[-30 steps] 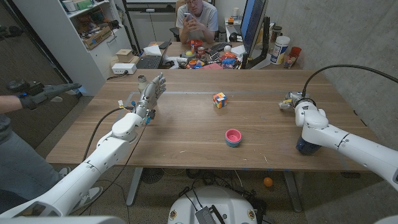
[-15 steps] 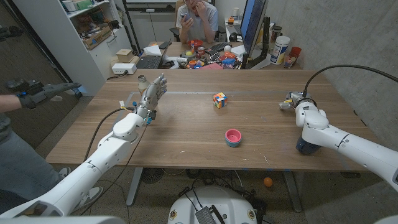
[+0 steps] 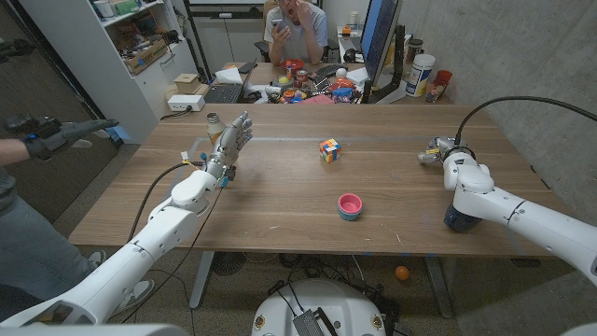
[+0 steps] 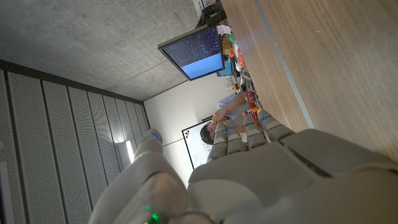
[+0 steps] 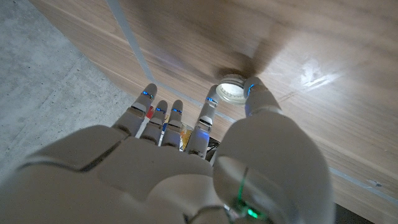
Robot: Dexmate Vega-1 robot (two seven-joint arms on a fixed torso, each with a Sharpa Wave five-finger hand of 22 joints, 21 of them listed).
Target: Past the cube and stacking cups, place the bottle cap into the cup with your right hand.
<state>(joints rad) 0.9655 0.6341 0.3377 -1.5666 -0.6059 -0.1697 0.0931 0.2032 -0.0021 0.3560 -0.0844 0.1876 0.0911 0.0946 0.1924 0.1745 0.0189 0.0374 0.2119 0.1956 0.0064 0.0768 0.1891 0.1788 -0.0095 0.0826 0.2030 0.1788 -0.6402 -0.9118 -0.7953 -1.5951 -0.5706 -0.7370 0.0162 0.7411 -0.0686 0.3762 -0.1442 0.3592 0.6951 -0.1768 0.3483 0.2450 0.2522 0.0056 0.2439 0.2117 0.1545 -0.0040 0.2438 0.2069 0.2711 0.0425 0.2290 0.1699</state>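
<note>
The right hand (image 5: 186, 168) reaches over the cap (image 5: 231, 92), which is held just over the table (image 3: 280, 201) at its far right, between thumb and one fingertip (image 5: 210, 102). The cup (image 3: 350, 205) sits nearer, well left; the cube (image 3: 329, 149) beyond. The left hand (image 3: 229, 145) stands spread, empty. An office lies behind.

Your right robot hand (image 3: 437, 152) shows small in the head view, so you cannot tell there whether its fingers (image 5: 207, 115) grip the bottle cap (image 5: 229, 92) or merely touch it.
</note>
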